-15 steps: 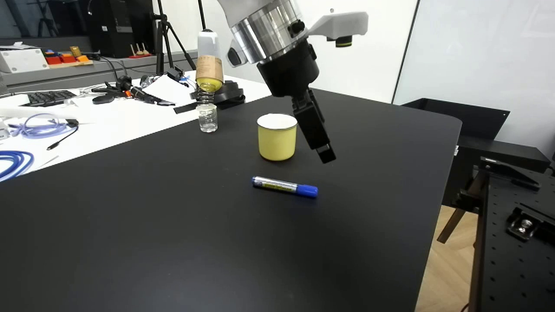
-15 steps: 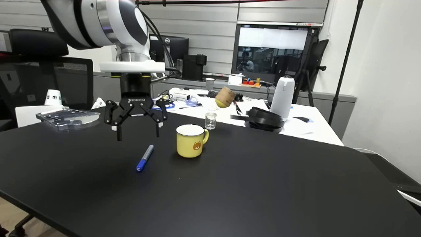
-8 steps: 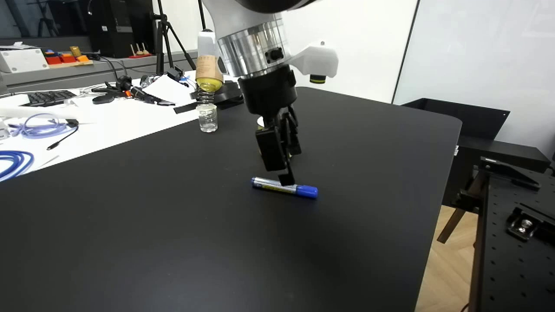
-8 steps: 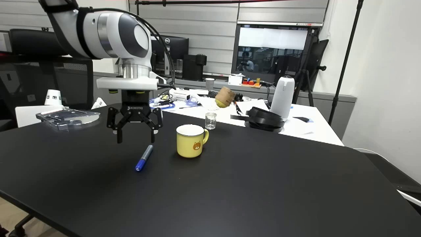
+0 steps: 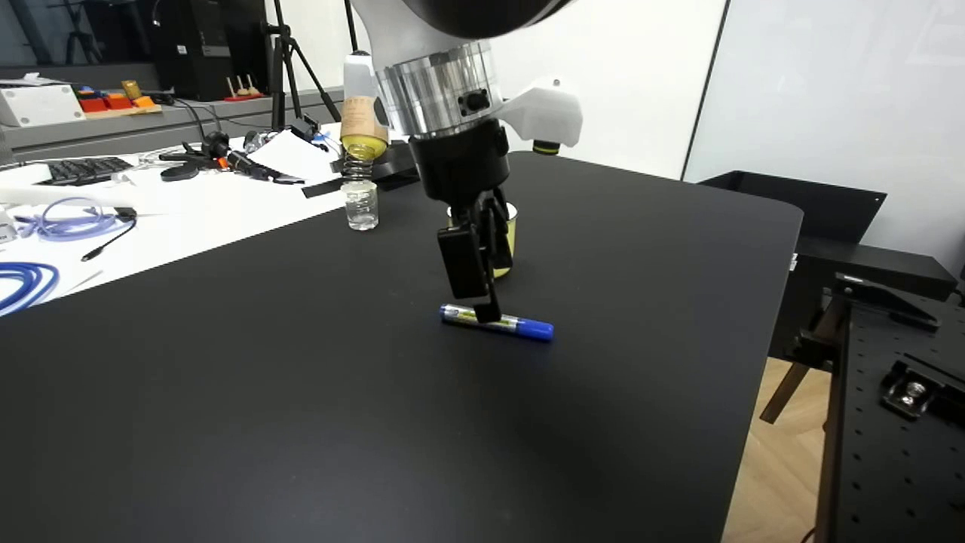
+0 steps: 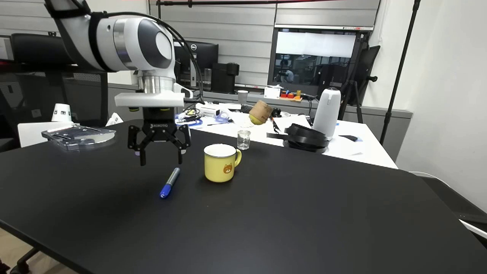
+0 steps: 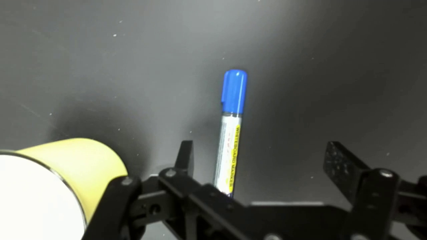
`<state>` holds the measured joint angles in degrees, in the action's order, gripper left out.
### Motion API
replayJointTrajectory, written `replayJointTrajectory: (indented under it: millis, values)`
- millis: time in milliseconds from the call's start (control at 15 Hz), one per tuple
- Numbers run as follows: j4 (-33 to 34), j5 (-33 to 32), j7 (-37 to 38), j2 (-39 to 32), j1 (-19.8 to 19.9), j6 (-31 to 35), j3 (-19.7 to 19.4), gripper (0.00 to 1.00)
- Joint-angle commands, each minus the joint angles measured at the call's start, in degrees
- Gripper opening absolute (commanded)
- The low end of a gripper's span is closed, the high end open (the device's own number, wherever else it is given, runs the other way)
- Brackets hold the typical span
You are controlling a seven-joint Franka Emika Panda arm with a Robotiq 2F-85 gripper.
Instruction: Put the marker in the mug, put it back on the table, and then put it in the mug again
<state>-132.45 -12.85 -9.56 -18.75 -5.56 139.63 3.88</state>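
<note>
Marker (image 7: 231, 131), slim, silver-barrelled, blue-capped, within the matte-black tabletop's (image 6: 285, 220) edges, shows off-centre between the black gripper's (image 6: 161, 163) parted fingers (image 7: 185, 158); a lopsided pinch might roll it.

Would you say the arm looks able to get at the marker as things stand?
Probably yes: the end effector is open above the marker, and nothing appears to block the way down; the mug stands beside the marker without covering it.
</note>
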Motion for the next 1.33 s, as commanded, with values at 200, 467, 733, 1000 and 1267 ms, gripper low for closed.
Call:
replayJointTrajectory:
  millis: [200,467,733,1000,1267]
  values:
    - [-2.3,-8.4,8.4,-2.5,-1.8,13.4,-4.0,1.0]
    - [-2.9,-4.7,7.1,-4.8,-1.0,17.2,-3.2,1.0]
    - [-3.0,-0.4,6.1,-6.1,-0.4,18.1,-1.9,0.6]
    - [-3.6,3.4,5.1,-5.0,0.3,18.2,-0.4,0.32]
    - [-3.7,5.1,5.0,-3.9,0.4,18.5,0.0,0.05]
